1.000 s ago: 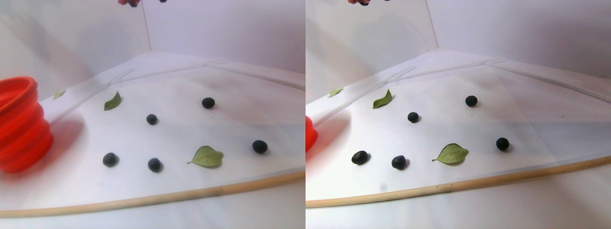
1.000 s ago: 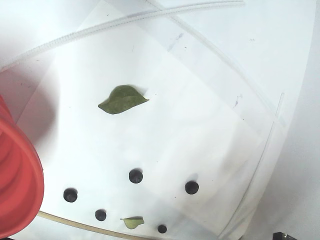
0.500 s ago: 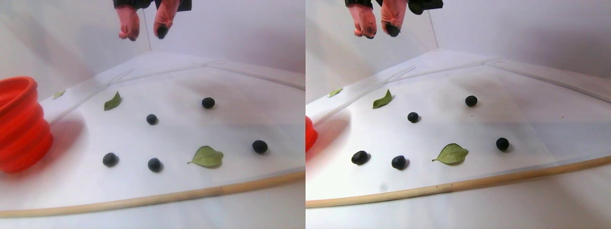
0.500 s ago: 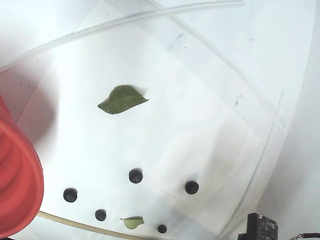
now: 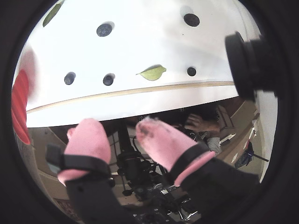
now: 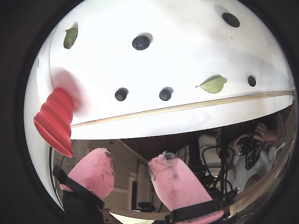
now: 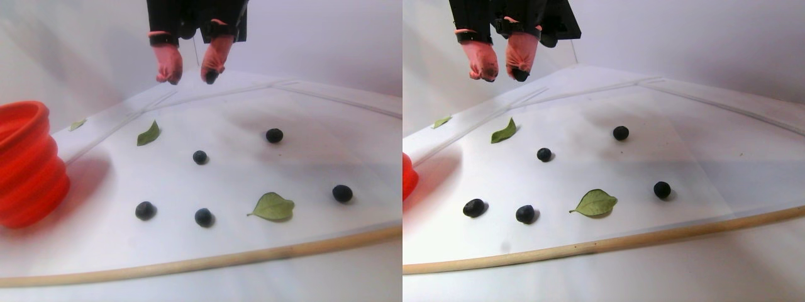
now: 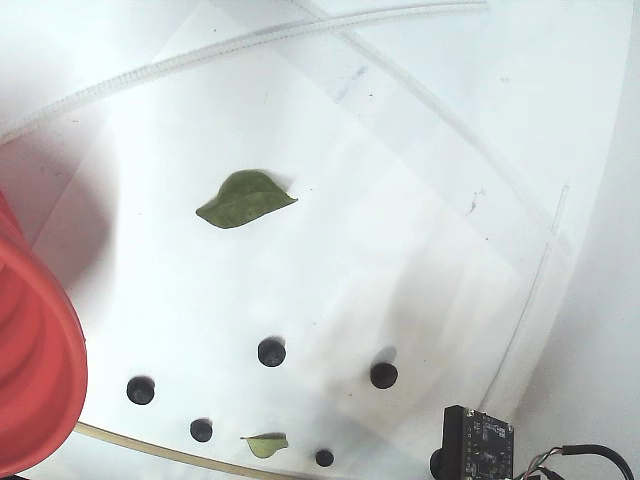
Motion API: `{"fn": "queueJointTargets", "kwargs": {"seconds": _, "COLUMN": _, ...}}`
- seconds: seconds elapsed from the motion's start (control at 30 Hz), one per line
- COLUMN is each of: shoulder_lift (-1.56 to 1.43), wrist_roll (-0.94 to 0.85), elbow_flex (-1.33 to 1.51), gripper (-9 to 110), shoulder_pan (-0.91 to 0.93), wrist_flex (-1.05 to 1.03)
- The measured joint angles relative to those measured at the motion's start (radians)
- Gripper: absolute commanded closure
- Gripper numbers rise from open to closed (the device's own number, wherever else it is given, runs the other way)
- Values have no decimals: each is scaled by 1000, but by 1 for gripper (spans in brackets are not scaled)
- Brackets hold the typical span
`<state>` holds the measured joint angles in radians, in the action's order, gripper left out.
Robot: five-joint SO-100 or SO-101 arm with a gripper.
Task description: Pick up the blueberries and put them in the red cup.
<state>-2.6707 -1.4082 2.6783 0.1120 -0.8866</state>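
Here, in the stereo pair view, the red cup is sitting at the far left edge of the frame on the white table, standing upright with its ridged wall rising to a thick rim and its mouth facing up; its long axis is running vertically, leaning slightly toward the upper left. Moving rightward across the left half of that view, five blueberries are lying apart from one another on the white surface: one at lower left, one just right of it, one higher near the middle, one farther back, and one at the right. They are round, so no pointing direction can be told. A large green leaf is resting between the second and the last berry, its stem tip pointing left, and a smaller leaf is lying behind, in the upper left part of the table. The gripper is hanging above the back of the table at the top of the frame, its pink-covered fingers pointing downward with a clear gap between them, grasping nothing. In a wrist view the same gripper is showing spread and empty at the bottom of the frame.
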Motion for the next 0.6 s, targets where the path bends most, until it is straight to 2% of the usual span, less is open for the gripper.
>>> {"fn": "queueJointTargets", "kwargs": {"seconds": 0.6, "shoulder_lift": 272, "wrist_roll": -38, "elbow_flex": -2, "gripper": 86, "shoulder_pan": 0, "wrist_flex": 262}}
